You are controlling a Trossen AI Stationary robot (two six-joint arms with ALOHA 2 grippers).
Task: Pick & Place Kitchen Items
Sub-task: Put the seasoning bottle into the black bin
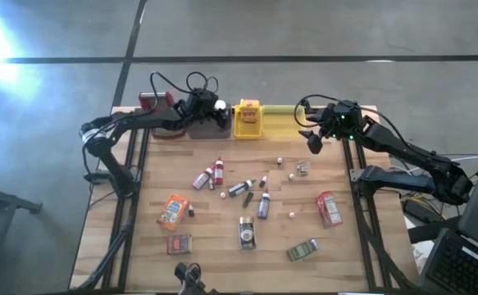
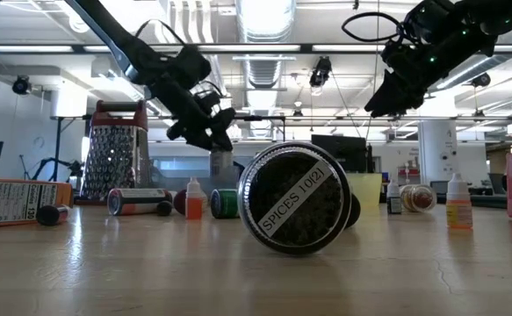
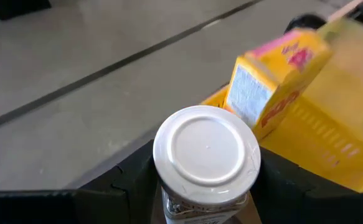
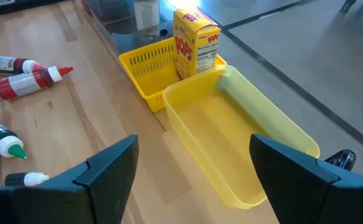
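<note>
My left gripper (image 1: 212,111) is at the table's far edge, over the grey tray (image 1: 208,127), shut on a small white-capped spice bottle (image 3: 206,149). My right gripper (image 4: 193,177) is open and hovers above the wood beside the yellow-green tray (image 4: 243,137), touching nothing. The other kitchen items lie loose on the table: red-capped bottles (image 1: 210,174), an orange packet (image 1: 173,211), a red packet (image 1: 330,208), a dark tin (image 1: 247,232) and a green-labelled bottle (image 1: 302,250). A spice jar (image 2: 295,197) lies on its side close to the low camera. My left gripper pinches the white-capped bottle between its two fingers (image 3: 128,183), on the body just under the cap (image 3: 203,202). The fingers slant down from the table's left. The bottle is lifted clear above the grey tray, its white cap (image 1: 220,105) turned upward.
A yellow basket (image 1: 248,121) holding a yellow box (image 4: 197,40) stands between the grey tray and the yellow-green tray along the far edge. The red-topped grater (image 2: 115,154) stands at the far left. Bare wood lies along the near edge and the left side.
</note>
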